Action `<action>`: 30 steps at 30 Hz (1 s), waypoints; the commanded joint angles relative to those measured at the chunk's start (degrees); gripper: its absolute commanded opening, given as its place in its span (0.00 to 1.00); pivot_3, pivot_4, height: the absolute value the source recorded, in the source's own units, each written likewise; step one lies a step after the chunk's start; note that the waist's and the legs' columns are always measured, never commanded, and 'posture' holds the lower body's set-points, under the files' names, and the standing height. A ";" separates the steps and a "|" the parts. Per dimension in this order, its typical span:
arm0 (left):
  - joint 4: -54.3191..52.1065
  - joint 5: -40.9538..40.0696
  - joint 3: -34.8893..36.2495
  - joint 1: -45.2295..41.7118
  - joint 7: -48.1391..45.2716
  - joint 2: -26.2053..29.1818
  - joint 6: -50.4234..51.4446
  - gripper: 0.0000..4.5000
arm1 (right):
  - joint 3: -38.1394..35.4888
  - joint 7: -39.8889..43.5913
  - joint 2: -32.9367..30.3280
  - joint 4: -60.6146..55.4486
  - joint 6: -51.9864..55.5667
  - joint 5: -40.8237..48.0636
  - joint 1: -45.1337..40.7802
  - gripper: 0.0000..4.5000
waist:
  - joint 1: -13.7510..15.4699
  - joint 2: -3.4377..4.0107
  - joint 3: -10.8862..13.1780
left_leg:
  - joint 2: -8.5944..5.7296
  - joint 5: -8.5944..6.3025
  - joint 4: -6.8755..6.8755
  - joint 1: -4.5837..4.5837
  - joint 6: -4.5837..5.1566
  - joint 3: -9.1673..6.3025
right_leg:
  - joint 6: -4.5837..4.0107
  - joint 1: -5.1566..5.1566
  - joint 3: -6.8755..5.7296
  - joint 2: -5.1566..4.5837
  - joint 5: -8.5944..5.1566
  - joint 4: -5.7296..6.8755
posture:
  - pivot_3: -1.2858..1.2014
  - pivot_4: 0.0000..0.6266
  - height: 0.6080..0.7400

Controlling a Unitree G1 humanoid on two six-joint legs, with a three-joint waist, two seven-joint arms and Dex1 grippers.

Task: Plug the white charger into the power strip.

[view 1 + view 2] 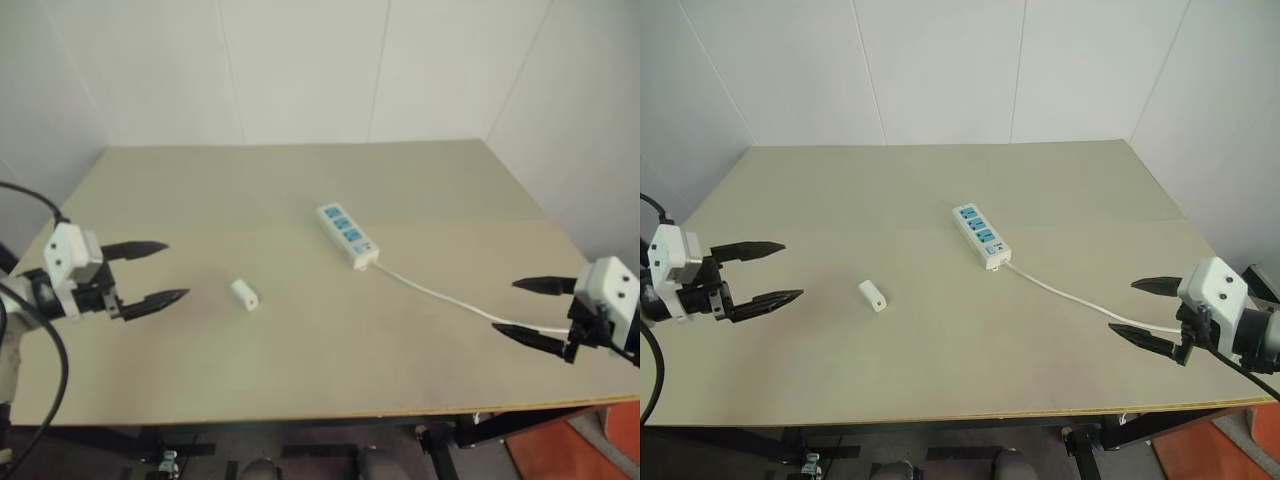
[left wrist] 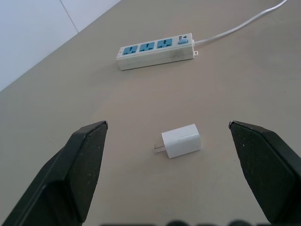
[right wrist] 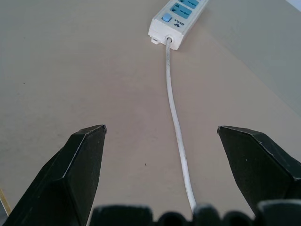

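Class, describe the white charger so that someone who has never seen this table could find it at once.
Start at the beige table and find the power strip with blue sockets near its middle. Nearer the front edge and toward the left hand lies the white charger, alone on bare tabletop. It is a small plain white block with short metal prongs, and no cable.

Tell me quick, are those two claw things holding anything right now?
Left gripper: jaws open, holding nothing; the white charger lies on the table ahead of it.
Right gripper: jaws open, holding nothing; the power strip's cable runs between them.
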 commanded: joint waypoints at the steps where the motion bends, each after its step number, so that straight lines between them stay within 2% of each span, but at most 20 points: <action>1: -0.14 -0.16 0.69 -0.97 0.20 0.78 -0.08 1.00 | -2.91 -0.98 0.40 -2.11 0.16 0.53 0.53 0.99 | 0.00 0.00 0.00 | 0.00 0.00 0.00 0.00 0.00 0.00 | 0.00 0.00 0.00 0.00 0.00 -0.01 | 0.52 0.24 1.00; 12: 0.05 1.97 -1.57 -3.02 1.48 -0.60 -3.06 1.00 | -2.27 -4.24 1.45 -1.75 -0.69 -0.84 -0.09 0.99 | -0.01 -0.01 0.01 | 0.01 0.00 0.00 -0.02 0.00 0.00 | -0.02 -0.01 0.00 0.01 0.01 -0.01 | 0.52 0.24 1.00; 25: 0.41 0.86 -0.32 -3.10 2.08 -0.38 -1.80 1.00 | 0.99 -6.12 3.31 -1.60 -1.03 -1.38 -2.08 0.99 | -0.05 -0.02 0.01 | 0.01 0.00 0.00 -0.01 0.00 0.00 | -0.07 -0.01 0.00 0.01 0.04 -0.01 | 0.52 0.24 1.00; 28: 0.75 0.88 -0.48 -4.23 2.61 -0.95 -2.48 1.00 | 2.78 -7.82 4.85 0.18 -1.98 -2.43 -4.88 0.99 | -0.04 -0.02 0.01 | 0.00 0.00 0.00 -0.01 0.00 0.00 | -0.07 0.00 0.00 0.00 0.04 -0.02 | 0.52 0.24 1.00; 30: 0.36 0.63 -2.17 -6.83 4.01 -2.58 -1.95 1.00 | 7.02 -10.32 7.62 2.55 -3.09 -4.71 -9.84 0.99 | -0.14 -0.07 0.00 | 0.01 0.00 0.00 0.02 0.00 0.00 | -0.07 0.02 0.00 0.01 0.04 0.00 | 0.52 0.24 1.00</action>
